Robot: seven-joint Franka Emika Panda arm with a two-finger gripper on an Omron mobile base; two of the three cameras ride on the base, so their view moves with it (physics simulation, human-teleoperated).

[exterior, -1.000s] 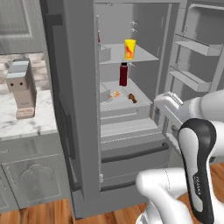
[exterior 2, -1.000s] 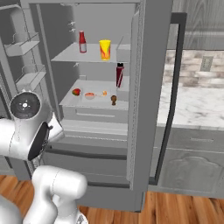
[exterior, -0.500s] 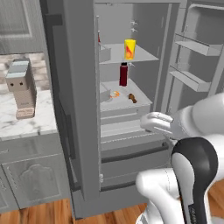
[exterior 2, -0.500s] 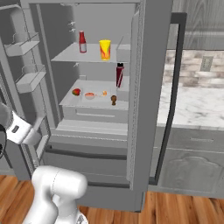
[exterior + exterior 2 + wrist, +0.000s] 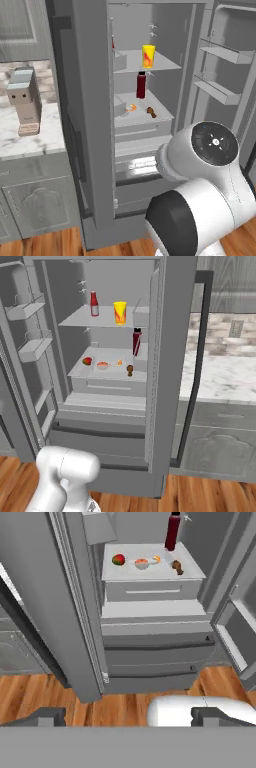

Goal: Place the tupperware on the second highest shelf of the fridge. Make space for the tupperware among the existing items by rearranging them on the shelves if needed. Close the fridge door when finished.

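Wide open and empty, my end effector (image 5: 128, 714) hangs low in front of the fridge (image 5: 95, 125). In the hand view its two dark fingertips (image 5: 47, 716) stand far apart at the bottom, with nothing between them, over the wooden floor (image 5: 125, 699).

Ahead of my end effector and above it is the open fridge interior. On the lower of the two shelves I can see lies the tupperware (image 5: 142, 563), a small pale container with orange food inside. Just beside it on one side is a red and green fruit (image 5: 118, 559), and on the other side a small orange piece (image 5: 156, 559), then a small brown thing (image 5: 176, 566) near the shelf edge. A dark red bottle (image 5: 172, 531) stands upright behind them.

Further up from my end effector, on the shelf above (image 5: 95, 321), a yellow cup (image 5: 120, 312) stands near the front edge, and a red bottle with a white label (image 5: 94, 304) stands beside it, apart from it.

The fridge door (image 5: 30, 351) with its shelf bins stands open to one side. The two drawers (image 5: 155, 654) under the shelves are directly ahead of my end effector.

Beyond the other door, also open, is a marble bench (image 5: 30, 140), and a grey appliance (image 5: 25, 100) stands on it.
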